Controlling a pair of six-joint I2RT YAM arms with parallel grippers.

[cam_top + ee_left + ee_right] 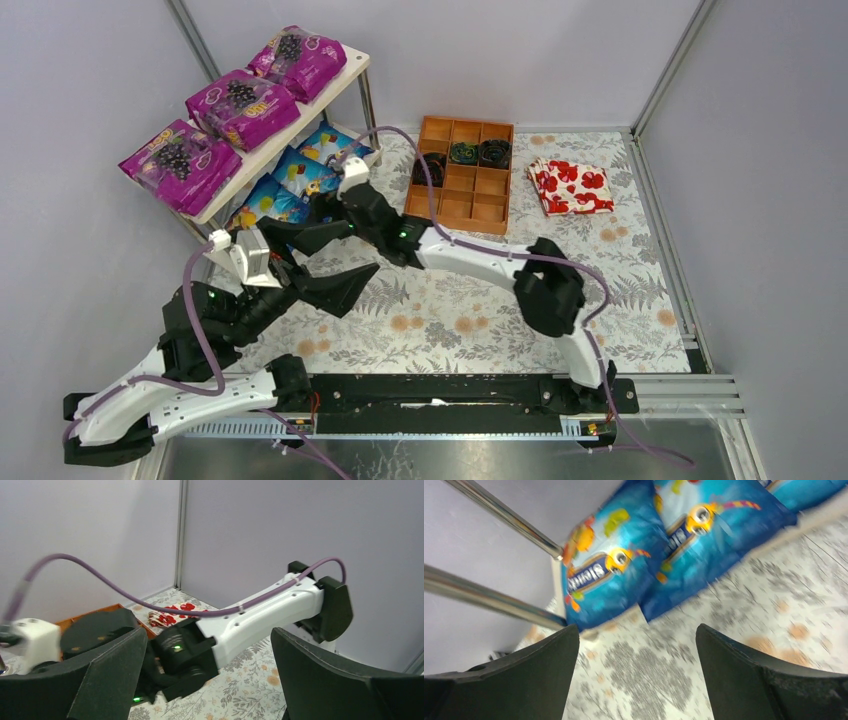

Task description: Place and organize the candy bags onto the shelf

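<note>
Floral tabletop bears tray, folded cloth; right arm crosses before left gripper, fingers apart; right gripper, spread empty, faces blue bags

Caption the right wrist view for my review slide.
Open, empty right gripper facing blue candy bags laid side by side on the shelf, beside its silver legs.

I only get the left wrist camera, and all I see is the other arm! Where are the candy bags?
Observer: Three purple bags lie in a row on top of the shelf.
Operator: Is the other arm holding a bag?
Observer: No. The right gripper is open and empty, pointing at the blue bags on the shelf's lower level.
</note>
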